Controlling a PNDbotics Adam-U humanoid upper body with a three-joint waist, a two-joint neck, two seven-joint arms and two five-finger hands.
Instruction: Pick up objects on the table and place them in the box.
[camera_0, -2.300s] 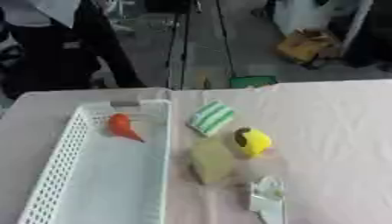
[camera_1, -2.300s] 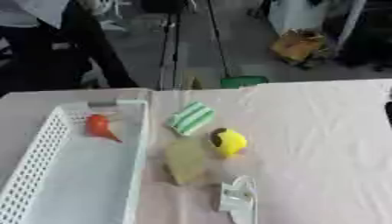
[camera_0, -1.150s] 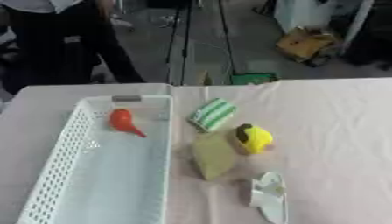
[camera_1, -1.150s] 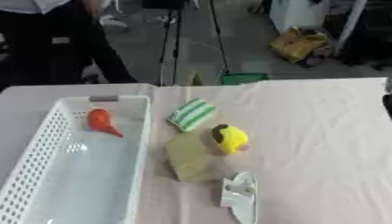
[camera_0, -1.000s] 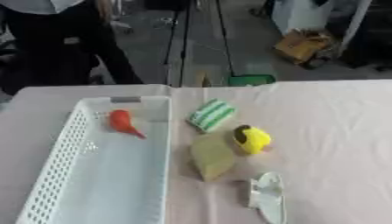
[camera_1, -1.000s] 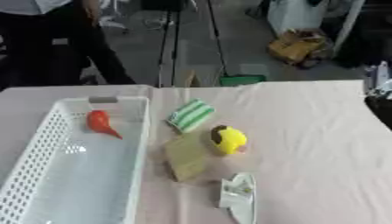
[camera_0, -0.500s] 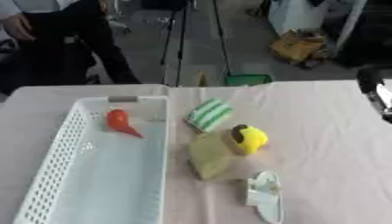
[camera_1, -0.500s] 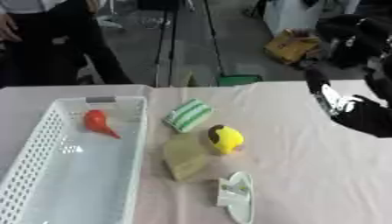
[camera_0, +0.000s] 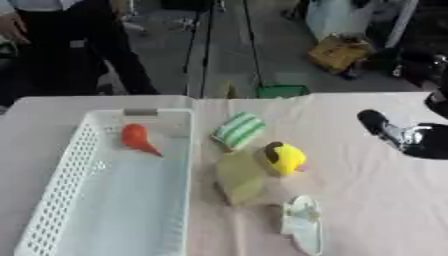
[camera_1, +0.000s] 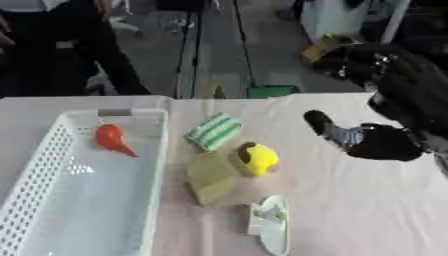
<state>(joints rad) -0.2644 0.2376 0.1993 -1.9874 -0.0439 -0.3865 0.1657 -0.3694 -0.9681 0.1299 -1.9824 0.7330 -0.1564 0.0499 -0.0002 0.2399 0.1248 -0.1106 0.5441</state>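
Right robot hand (camera_1: 363, 137): entered from the right, above the counter, with one dark finger stretched toward the objects; it held and touched nothing. The other fingers were blurred, but they were spread open.
Left robot hand: in neither view.
Box (camera_0: 61, 187): white perforated basket on the left part of the counter, long side running away from the camera.
Orange object (camera_0: 136, 138): lay inside the box, near its far end.
Green-striped object (camera_0: 238, 130): on the counter, just right of the box's far corner.
Yellow object (camera_0: 282, 158): rounded, with a dark patch on top, near the centre, between the box and the right robot hand.
Tan object (camera_0: 239, 178): thick block touching the yellow object's left side.
White object (camera_0: 302, 223): pale, elongated, nearest the camera.
Counter (camera_0: 385, 200): covered with pale pink cloth.
Obstructions: none between hand and objects.
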